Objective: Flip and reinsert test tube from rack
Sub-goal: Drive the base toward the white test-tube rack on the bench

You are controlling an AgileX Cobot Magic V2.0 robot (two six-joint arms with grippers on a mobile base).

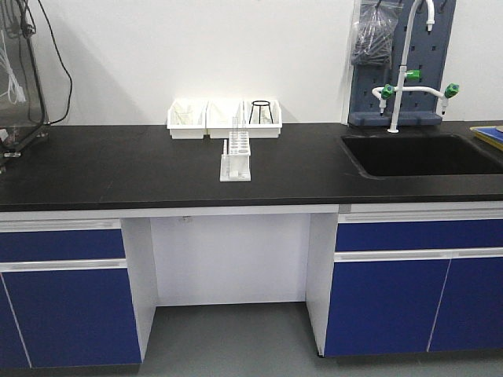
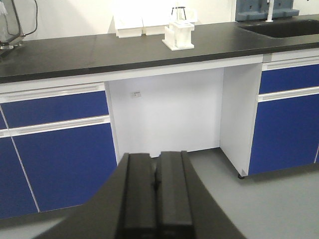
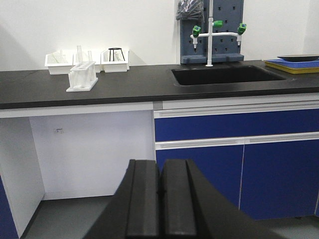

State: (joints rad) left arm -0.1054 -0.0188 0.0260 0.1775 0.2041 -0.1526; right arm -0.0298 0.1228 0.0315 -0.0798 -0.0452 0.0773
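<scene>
Your left fingers (image 2: 139, 194) are pressed together, holding nothing, low before the cabinets. The rack (image 1: 236, 157) stands mid-surface (image 1: 118, 169), just in front of the white bins (image 1: 189, 119), with a clear test tube (image 3: 79, 54) upright in it. Your right fingers (image 3: 174, 194) are pressed together too, empty.

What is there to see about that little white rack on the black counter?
The rack is small, white, seemingly plastic. Its top plate has rows of round holes, with short pegs along one side. It stands upright on the black counter, just before three white bins. A thin clear tube seems to rise from it. Nothing else touches it.
</scene>
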